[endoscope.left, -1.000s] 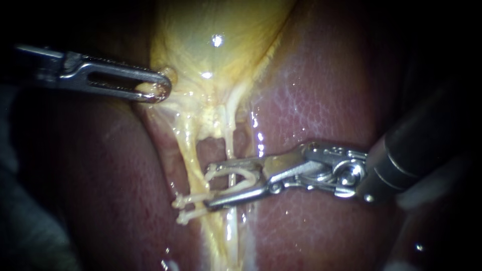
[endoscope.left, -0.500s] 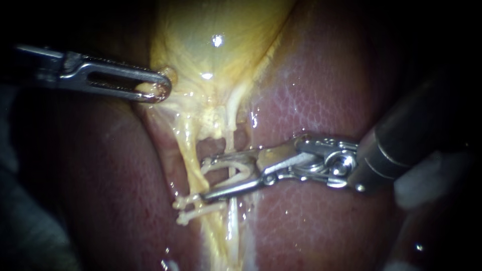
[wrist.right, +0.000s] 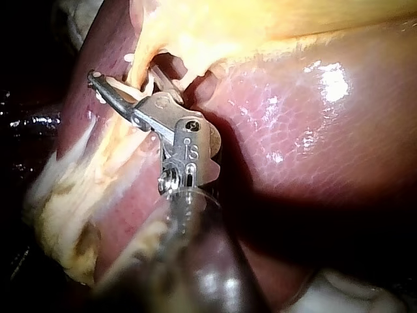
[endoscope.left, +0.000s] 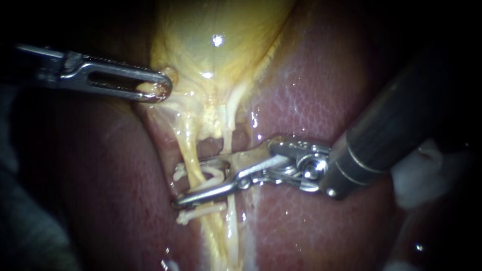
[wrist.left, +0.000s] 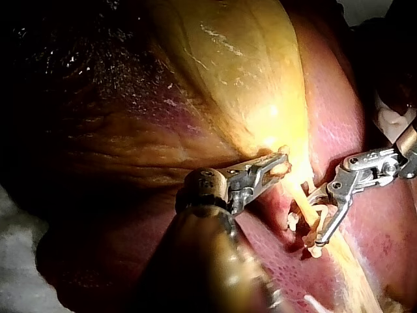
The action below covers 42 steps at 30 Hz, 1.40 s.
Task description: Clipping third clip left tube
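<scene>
The biggest risk is catching the wrong strand. The right instrument, a silver hinged clip applier on a dark shaft, has its end effector spread wide. It carries the loaded clip, a white open plastic one, between its jaws and has not squeezed it. The left tube, a pale yellow cord, sits inside that gap. The right tube, a thinner whitish strand, crosses close to the heel of the jaws, and I cannot tell whether it lies inside the gap or behind it. If it is inside, closing would clip both tubes.

The second risk is crowding. The placed clip, a white one already across the left tube, lies just beside the lower jaw, so the new clip could land against it.

The left instrument, a slotted silver grasper, is clenched on a fold at the neck of the glossy yellow gallbladder. If that hold slips, the tube would slacken.

In the endoscope view, the left tube's long axis runs from the gallbladder neck down over the mottled red-brown liver, leaning slightly right. The loaded clip lies across it, with its open end pointing left and a little down.
</scene>
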Each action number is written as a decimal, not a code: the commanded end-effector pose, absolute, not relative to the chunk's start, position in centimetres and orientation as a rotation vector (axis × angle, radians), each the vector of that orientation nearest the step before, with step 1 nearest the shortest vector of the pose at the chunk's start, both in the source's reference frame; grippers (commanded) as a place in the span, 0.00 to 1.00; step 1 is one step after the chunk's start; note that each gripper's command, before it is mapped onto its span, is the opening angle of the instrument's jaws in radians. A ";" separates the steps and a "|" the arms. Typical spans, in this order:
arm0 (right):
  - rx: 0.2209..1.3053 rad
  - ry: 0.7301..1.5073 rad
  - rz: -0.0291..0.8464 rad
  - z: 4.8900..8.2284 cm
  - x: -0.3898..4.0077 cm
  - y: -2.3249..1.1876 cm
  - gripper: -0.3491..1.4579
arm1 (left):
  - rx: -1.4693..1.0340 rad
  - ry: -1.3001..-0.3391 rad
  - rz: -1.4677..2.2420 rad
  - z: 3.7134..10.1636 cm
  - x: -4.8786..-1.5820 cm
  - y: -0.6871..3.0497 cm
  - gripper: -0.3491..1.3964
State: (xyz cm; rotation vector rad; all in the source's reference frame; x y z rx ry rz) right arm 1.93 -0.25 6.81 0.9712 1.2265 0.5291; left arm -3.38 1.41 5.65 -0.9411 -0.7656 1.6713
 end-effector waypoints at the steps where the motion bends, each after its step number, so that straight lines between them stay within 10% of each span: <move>1: 0.972 1.234 0.529 6.80 1.95 -0.25 0.47 | -0.941 -0.766 1.671 5.66 -3.38 1.41 0.00; 25: 1.020 1.304 0.570 6.06 1.98 0.06 0.45 | -0.941 -0.764 1.671 5.67 -3.40 1.42 0.00; 42: 1.006 1.305 0.591 5.95 1.86 0.10 0.05 | -0.941 -0.764 1.671 5.68 -3.40 1.42 0.00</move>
